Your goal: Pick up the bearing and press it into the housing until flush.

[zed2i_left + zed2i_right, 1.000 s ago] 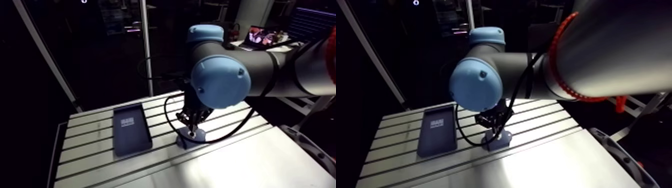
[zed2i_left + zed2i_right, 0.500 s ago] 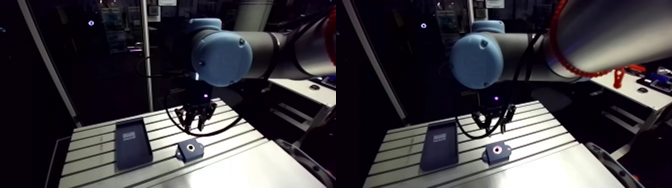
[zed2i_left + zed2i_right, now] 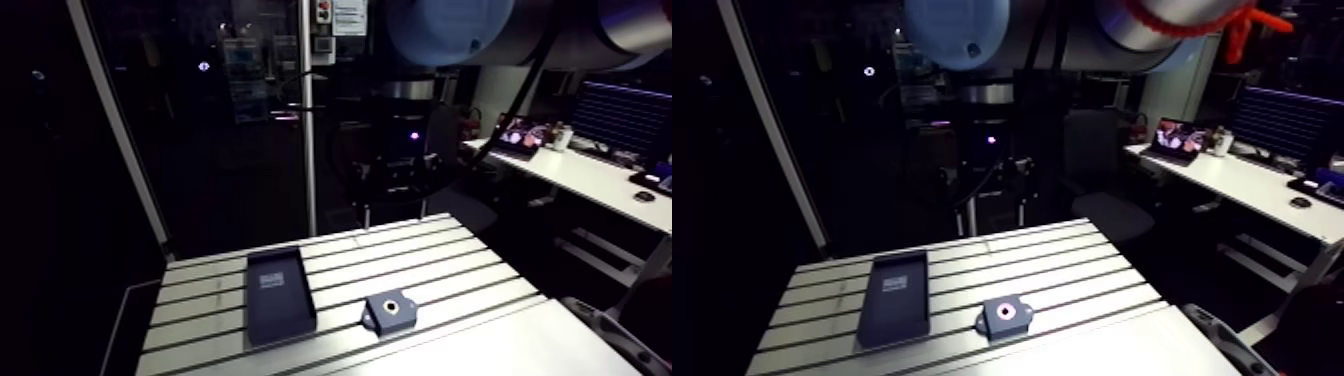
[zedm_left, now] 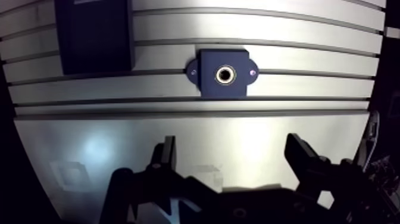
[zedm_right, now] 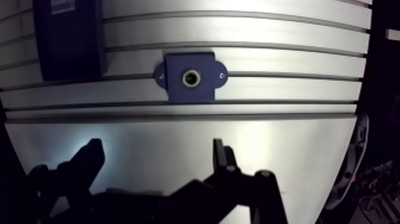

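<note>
- On the slotted table (image 4: 250,122), near its middle, you can see the dark blue housing (image 4: 224,89). It lies flat, with a small ear on each side.
- The housing sits on the grooved part of the table, close to where the grooves stop and the smooth plate starts.
- A shiny ring, the bearing (image 4: 218,74), sits in the round hole in the middle of the housing. You cannot tell from here if its top is level with the housing.
- A flat dark tray (image 4: 94,36) with a small label lies beside the housing, not touching it and closer to a side edge of the table.
- In the wrist view the gripper (image 4: 231,143) hangs over the smooth plate, and the housing is ahead of it.
- Its two fingers (image 4: 168,152) are spread wide with nothing between them.
- In the arm view the gripper is high above the table.
</note>
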